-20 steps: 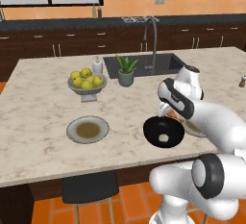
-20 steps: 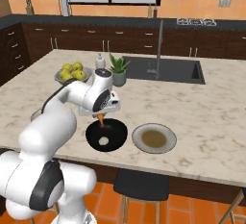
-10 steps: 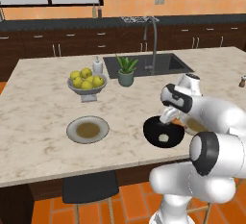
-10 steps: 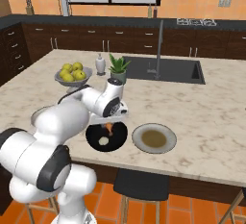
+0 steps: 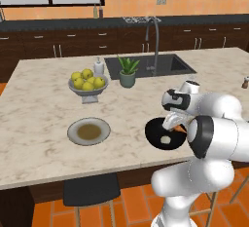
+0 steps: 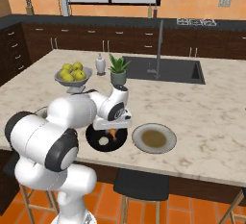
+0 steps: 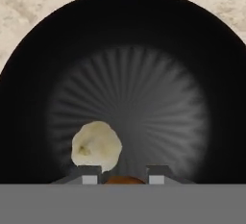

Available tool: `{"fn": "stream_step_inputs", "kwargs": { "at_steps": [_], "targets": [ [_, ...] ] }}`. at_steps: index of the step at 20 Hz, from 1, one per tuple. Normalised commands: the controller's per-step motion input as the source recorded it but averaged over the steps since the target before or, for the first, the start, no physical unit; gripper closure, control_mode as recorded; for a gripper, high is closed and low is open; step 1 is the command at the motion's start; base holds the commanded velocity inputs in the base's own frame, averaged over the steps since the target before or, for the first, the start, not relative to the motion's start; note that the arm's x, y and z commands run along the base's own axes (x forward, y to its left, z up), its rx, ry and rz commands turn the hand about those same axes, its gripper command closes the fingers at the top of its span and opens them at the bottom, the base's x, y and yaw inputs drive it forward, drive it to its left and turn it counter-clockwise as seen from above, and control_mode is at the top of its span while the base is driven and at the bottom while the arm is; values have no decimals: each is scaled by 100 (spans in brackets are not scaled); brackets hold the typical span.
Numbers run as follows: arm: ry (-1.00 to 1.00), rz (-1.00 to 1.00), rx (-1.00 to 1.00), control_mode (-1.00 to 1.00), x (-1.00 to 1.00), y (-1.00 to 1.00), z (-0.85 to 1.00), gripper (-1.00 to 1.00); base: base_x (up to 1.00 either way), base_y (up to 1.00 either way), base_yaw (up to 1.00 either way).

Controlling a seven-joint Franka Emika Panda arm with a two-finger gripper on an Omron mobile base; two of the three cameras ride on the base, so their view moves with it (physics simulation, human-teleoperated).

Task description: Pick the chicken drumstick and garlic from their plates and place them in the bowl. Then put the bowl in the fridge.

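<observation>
- The gripper (image 6: 113, 130) hangs low over the black bowl (image 6: 106, 137), its jaws closed narrowly on the chicken drumstick (image 6: 112, 132), an orange-brown piece seen between the finger tips in the hand view.
- The garlic (image 7: 96, 144) already lies on the bowl's floor, just beside the held drumstick, so one of the two foods is delivered.
- The drumstick appears to be over the bowl but not yet let go; releasing it is judged the step in hand.
- The bowl sits near the front edge of the marble worktop (image 5: 44, 109), between two plates: one plate (image 6: 154, 138) is just beside it and brown in the middle, the other plate (image 5: 89, 131) is well apart and also brown in the middle.
- Farther back stand a fruit bowl (image 5: 87, 85), a white bottle (image 5: 98, 66), a potted plant (image 5: 127, 72) and the sink (image 5: 153, 65).
- Carrying the bowl to the fridge is left to do.
</observation>
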Motion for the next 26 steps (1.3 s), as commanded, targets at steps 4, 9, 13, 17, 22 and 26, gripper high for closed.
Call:
{"fn": "stream_step_inputs", "kwargs": {
  "at_steps": [4,9,13,17,22,26],
  "targets": [
    [2,0,0,-100,8,0,-36,100,0,0,0],
    [1,0,0,-100,15,0,-27,100,0,0,0],
    [0,0,0,-100,18,0,-18,-100,0,0,0],
    [0,0,0,-100,5,0,-9,-100,0,0,0],
    [0,0,0,-100,-10,0,4,-100,0,0,0],
    [-5,0,0,-100,-36,6,51,-100,0,0,0]
  ]
}}
